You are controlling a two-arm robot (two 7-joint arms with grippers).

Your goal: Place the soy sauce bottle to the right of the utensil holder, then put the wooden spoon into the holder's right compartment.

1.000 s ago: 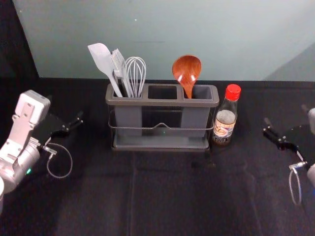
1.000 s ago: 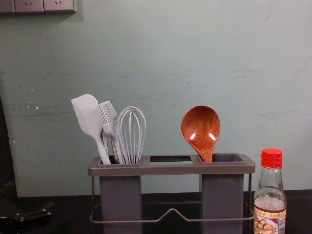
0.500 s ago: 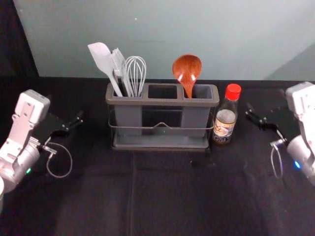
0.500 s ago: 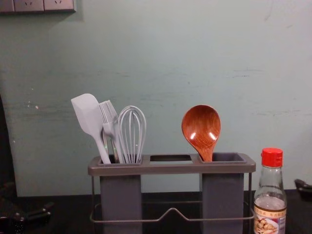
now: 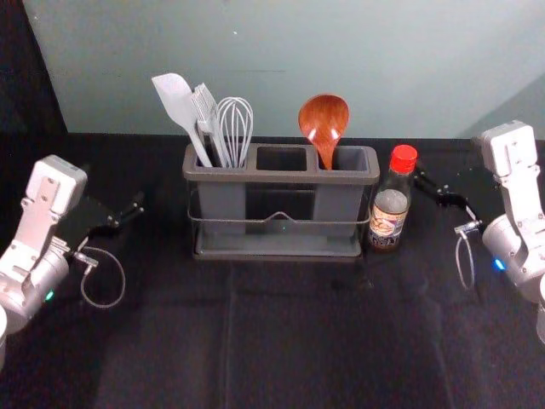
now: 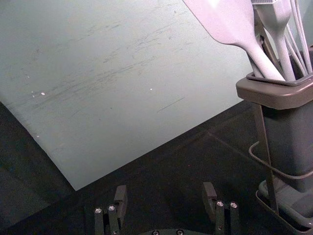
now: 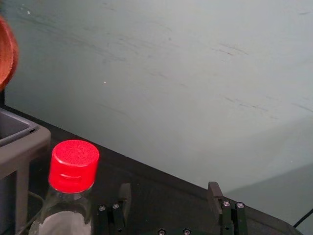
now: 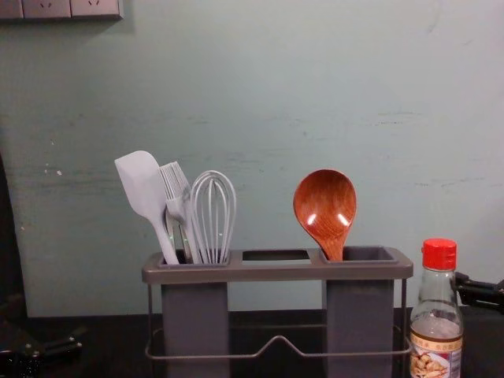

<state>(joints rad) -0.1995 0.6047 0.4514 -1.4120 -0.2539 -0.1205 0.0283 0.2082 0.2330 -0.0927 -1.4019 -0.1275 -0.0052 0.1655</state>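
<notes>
Ideally, the spread right gripper (image 7: 170, 188) should be steered clear of the soy sauce bottle (image 5: 389, 215), the spread left gripper (image 6: 165, 188) parked short of the back edge of the tabletop (image 5: 281, 341).

On flat black cloth-covered table (image 5: 289, 341), standing: grey rectangular utensil holder (image 5: 281, 178) and, just right beside, red-capped clear glass bottle (image 5: 388, 223).

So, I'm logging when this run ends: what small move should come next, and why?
Probably ease the open, empty right end effector away from the soy sauce bottle, since nothing seems left to place: the bottle stands right of the utensil holder, and the wooden spoon sits in the right compartment. The left end effector, open left of the holder, needn't move.
</notes>
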